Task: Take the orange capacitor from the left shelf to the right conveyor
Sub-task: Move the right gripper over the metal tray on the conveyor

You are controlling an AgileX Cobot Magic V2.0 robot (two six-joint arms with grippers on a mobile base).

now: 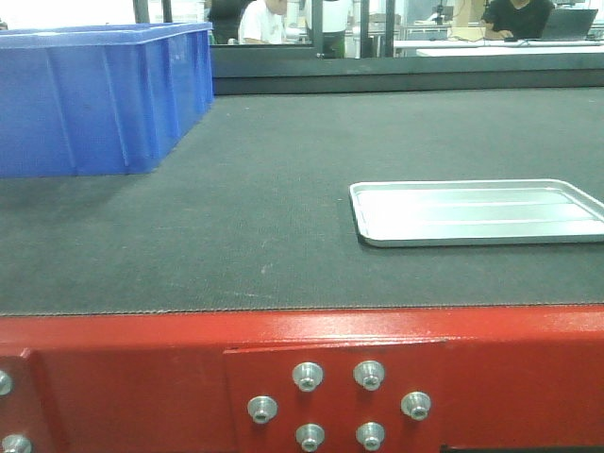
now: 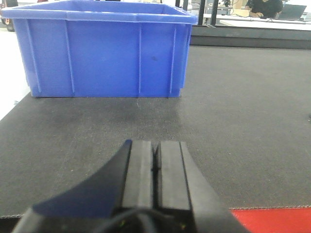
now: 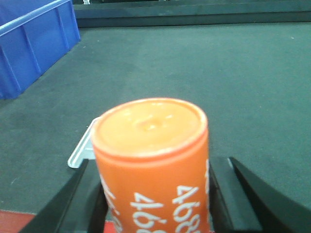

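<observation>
Showing the right pincer clamped on the orange capacitor, the right wrist view has the cylinder filling the foreground, its flat top facing the camera and its white numerals running along its side. Black fingers press against both flanks of the capacitor; its base is hidden, so whether it touches anything below cannot be told. Beyond it lies the worktop, the wide black textured belt of the right conveyor, whose red-painted frame carries a cluster of silver bolts on its near face. A corner of the shallow silver tray shows just to the left of the capacitor; in the front view the same tray rests flat on the right part of the belt. A blue plastic bin stands on the far left part of the belt, well apart from the tray. In the left wrist view, the left pincer points toward the bin with its pads pressed together and nothing between them, above the near edge of the belt. Seated people appear in the background behind the conveyor.
</observation>
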